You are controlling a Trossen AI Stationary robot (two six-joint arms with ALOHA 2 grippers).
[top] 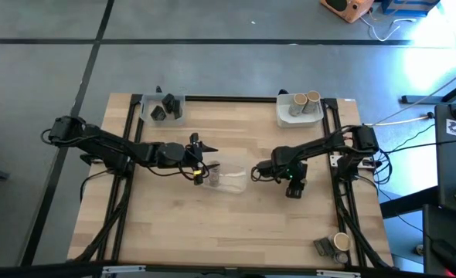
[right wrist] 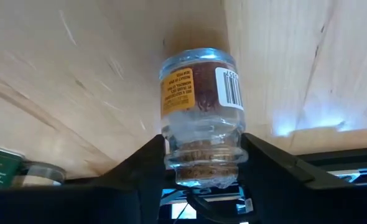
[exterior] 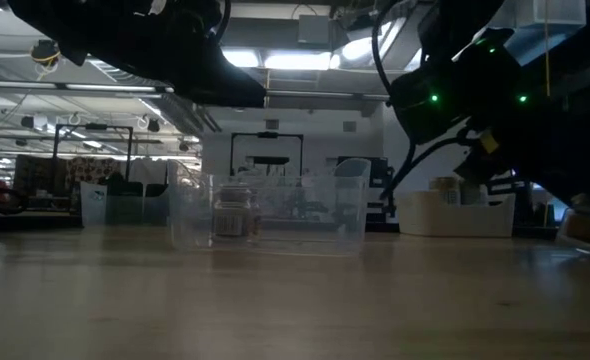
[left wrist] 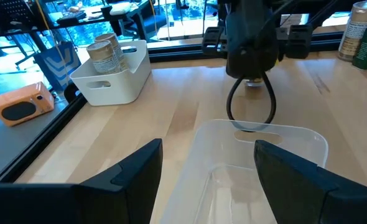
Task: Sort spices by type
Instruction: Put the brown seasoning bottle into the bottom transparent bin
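Note:
My right gripper (right wrist: 202, 149) points down over the table right of centre (top: 293, 188) and is shut on a small clear jar of brown spice with a yellow label (right wrist: 199, 99). My left gripper (left wrist: 208, 180) is open and hovers over the left end of a clear plastic tray (top: 229, 177) at mid-table. Another small jar (exterior: 232, 215) stands inside that tray. Dark blocky containers (top: 165, 108) sit in a far-left tray. Tan cylinders (top: 305, 100) stand in a white far-right tray (top: 288, 117). My right gripper pinches the jar at its ridged neck end (right wrist: 202, 158), one finger on each side. It comes from above, pointing down, and the jar's body sticks out sideways from the fingers, roughly on its side. Whether it touches the tabletop, I cannot tell.
A dark container (top: 323, 247) and a tan cylinder (top: 341, 241) stand at the near right corner. Black frame rails run along the table's left, right and far edges. Bare wood lies along the near side and between the two far trays.

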